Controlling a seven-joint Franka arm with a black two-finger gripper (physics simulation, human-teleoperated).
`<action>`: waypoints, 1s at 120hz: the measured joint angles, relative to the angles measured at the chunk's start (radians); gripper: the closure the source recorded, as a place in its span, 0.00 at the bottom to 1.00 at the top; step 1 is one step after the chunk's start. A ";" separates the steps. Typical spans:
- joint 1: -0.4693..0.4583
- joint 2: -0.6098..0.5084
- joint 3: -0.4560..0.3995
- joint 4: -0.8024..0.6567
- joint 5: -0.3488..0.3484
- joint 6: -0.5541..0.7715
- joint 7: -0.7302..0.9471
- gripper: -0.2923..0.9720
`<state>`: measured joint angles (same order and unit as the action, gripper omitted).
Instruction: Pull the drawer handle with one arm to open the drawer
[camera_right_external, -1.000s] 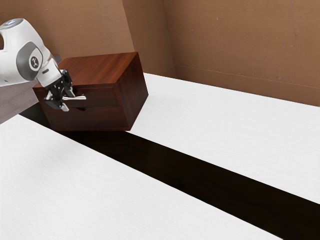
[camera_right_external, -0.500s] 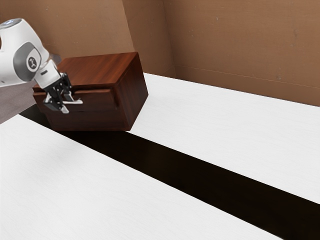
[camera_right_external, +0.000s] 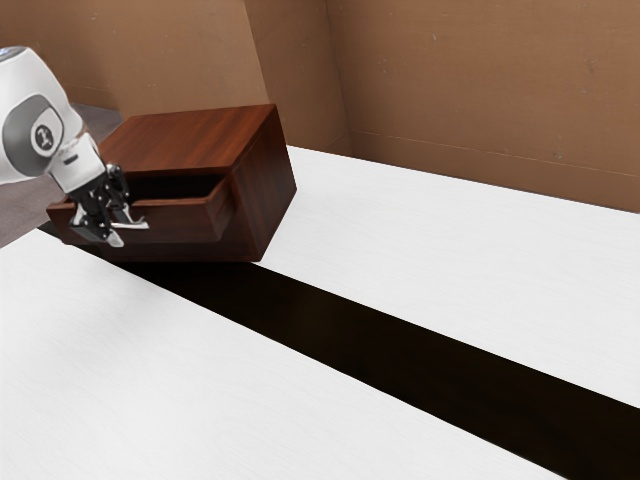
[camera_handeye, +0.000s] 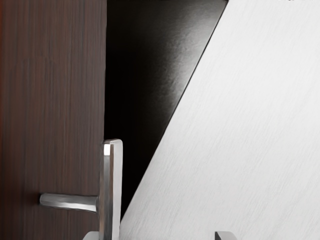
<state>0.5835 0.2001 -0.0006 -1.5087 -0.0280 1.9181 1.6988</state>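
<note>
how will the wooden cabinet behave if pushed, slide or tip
The cabinet looks solid, low and wide, so it probably slides rather than tips. Its drawer stands pulled out, so weight likely sits toward the front.

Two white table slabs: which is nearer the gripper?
The white slab at the exterior view's lower left: the black two-finger gripper hangs by its edge; the other slab lies past the brown wooden cabinet.

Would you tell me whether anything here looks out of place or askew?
Nothing stands out. The dark wooden cabinet stands intact on the white table; its drawer juts partly out, with the black gripper at the silver bar handle.
</note>
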 joint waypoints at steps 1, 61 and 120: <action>0.000 -0.002 0.000 -0.003 0.000 0.000 0.000 0.57; 0.002 -0.186 0.003 -0.232 0.000 0.014 -0.024 0.56; -0.011 -0.329 0.002 -0.334 0.003 0.056 -0.041 0.56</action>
<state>0.5727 -0.1290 0.0015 -1.8432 -0.0248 1.9744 1.6575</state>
